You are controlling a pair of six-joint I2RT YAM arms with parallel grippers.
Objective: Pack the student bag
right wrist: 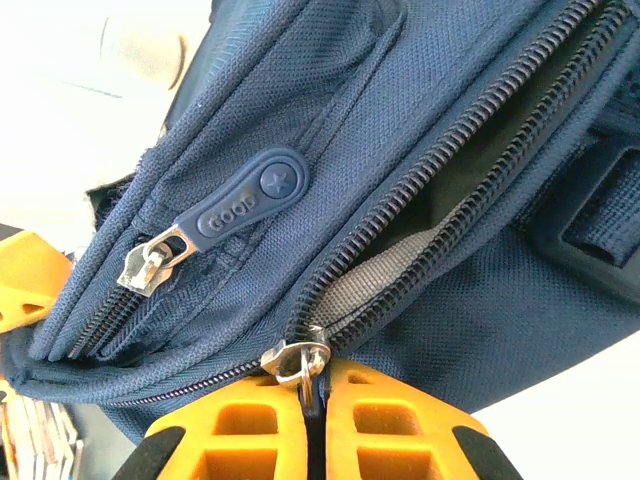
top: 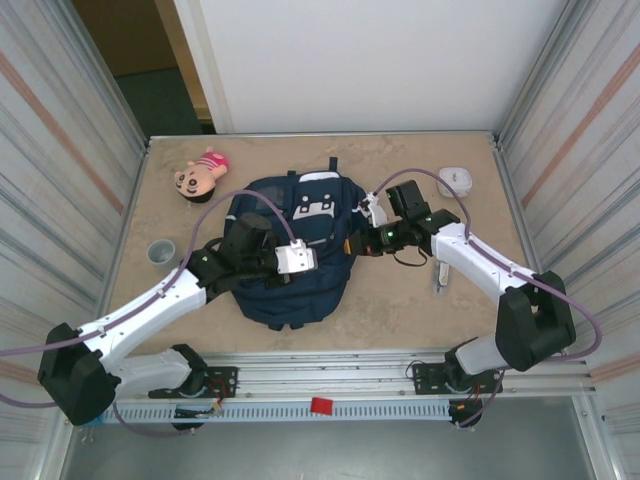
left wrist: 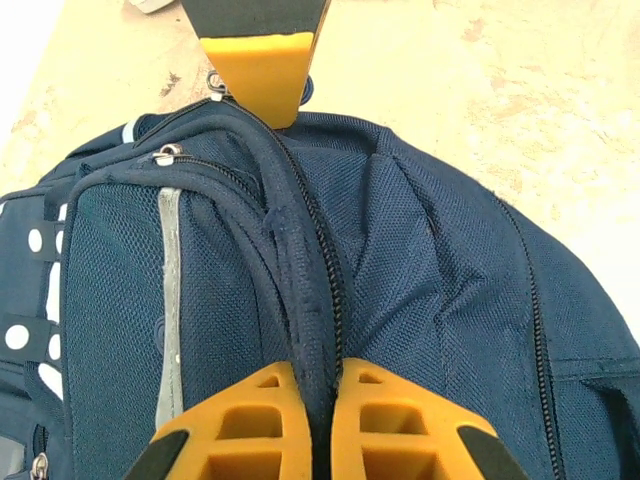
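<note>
Left hand point(left wrist: 318, 388) pinching student bag point(top: 290, 255) seam, right hand point(right wrist: 315, 400) clamped on its zip pull point(right wrist: 296, 361), beige mottled table point(top: 400, 310), ribbed walls point(top: 60, 150).

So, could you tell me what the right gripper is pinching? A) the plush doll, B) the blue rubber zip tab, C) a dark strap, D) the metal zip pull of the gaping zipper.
D: the right gripper is shut on the metal zip pull at the end of the student bag's gaping zipper, while the blue rubber tab lies free.

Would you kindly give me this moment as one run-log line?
left gripper: shut on student bag seam | right gripper: shut on zipper pull | main zipper: partly open
</note>
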